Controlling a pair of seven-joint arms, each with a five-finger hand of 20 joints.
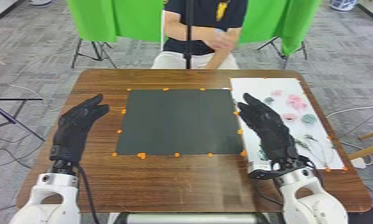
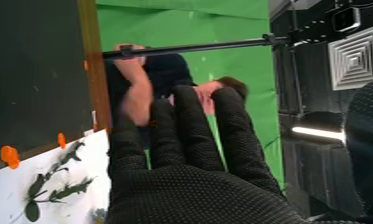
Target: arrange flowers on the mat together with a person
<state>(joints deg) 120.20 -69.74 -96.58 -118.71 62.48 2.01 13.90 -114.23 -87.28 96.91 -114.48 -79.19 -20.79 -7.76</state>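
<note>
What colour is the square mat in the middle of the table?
Dark grey; the mat shows best in the head view.

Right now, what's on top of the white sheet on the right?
Pink flowers, at least one grey-green flower and green leafy sprigs. The right hand and its arm cover part of the white sheet's left side; what's under them can't be seen.

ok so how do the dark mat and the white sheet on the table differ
Colour: the mat is dark grey, while the sheet is white.
Shape: the mat is close to square; the sheet is longer and narrower.
Place: the mat lies around the middle of the table, the sheet along its right side.
Both lie flat on the tabletop.
</note>
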